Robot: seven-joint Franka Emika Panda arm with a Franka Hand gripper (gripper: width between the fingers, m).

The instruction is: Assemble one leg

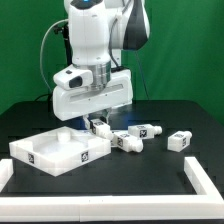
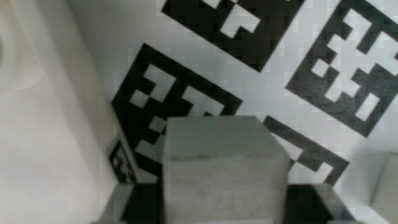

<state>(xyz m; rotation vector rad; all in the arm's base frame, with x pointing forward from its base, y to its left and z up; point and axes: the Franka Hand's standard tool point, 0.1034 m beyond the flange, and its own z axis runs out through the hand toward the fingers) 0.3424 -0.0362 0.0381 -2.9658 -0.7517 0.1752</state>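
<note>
now the arm (image 1: 95, 40) stands upright, wrist straight down, fingers (image 2: 222, 165) low at a leg (image 1: 99, 128), two o'clock of the panel (image 1: 40, 160); they pinch it.

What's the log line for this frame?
arm: gripper low over leg beside panel | grip: holding the leg | three other legs: loose, toward exterior view's right | panel: no leg visibly mounted

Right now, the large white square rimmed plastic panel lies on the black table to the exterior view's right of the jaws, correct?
Not right. The exterior view shows the large white square rimmed plastic panel lying on the black table to that view's left of the jaws, not its right.
</note>
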